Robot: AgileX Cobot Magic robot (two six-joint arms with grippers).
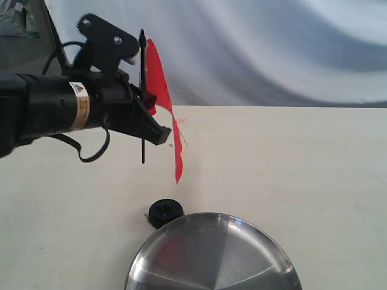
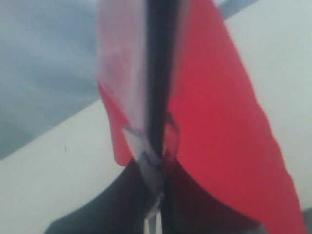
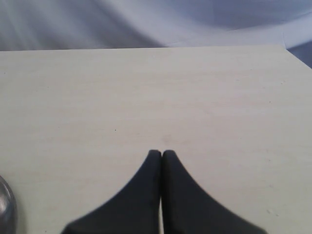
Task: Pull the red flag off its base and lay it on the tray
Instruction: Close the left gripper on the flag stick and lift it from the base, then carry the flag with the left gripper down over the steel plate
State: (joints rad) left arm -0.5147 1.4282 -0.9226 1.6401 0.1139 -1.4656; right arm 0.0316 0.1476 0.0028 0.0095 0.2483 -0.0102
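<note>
The red flag [image 1: 162,90] hangs in the air on its thin black stick, clear of the table, with my left gripper [image 1: 147,104] shut on the stick. The stick stands roughly upright and its lower end hangs well above the base [image 1: 165,212]. That small black disc sits alone on the table, just beyond the rim of the silver tray [image 1: 254,238]. Close up, the left wrist view shows the red flag [image 2: 219,112] filling the frame with the left gripper [image 2: 158,163] clamped on the stick. My right gripper [image 3: 162,154] is shut, with nothing in it, above bare table.
A pale wooden table [image 1: 290,163] carries everything, backed by a blue-grey cloth [image 1: 260,48]. A sliver of the tray [image 3: 6,209] shows at the corner of the right wrist view. The table's far edge [image 3: 146,48] runs across that view.
</note>
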